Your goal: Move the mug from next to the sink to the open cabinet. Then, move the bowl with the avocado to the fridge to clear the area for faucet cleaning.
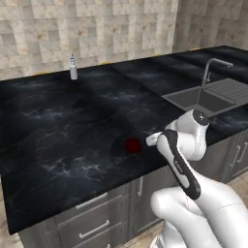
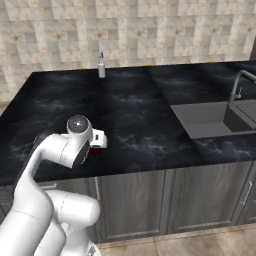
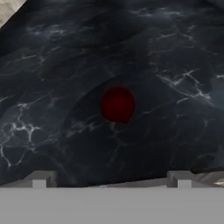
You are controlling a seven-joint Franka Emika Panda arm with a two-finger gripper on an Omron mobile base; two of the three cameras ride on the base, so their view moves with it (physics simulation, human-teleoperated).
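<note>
Gripper (image 3: 111,179) of mine hangs over the black counter (image 1: 72,121), jaws spread wide and empty, aimed down at the mug (image 3: 117,104) just ahead.

White arm (image 1: 203,203), dark joints

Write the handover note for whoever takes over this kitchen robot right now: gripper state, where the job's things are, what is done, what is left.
Gripper: open, holding nothing, above the mug with clear counter between the fingertips and it.
Mug: dark red, on the black marble counter, near the front edge, left of the sink; not yet picked up.
Faucet: at the sink's back edge.
A slim white bottle stands by the tiled wall.
Done: the arm is lined up over the mug.
Left: grasp the mug, take it to the open cabinet, then move the bowl with the avocado to the fridge.
</note>
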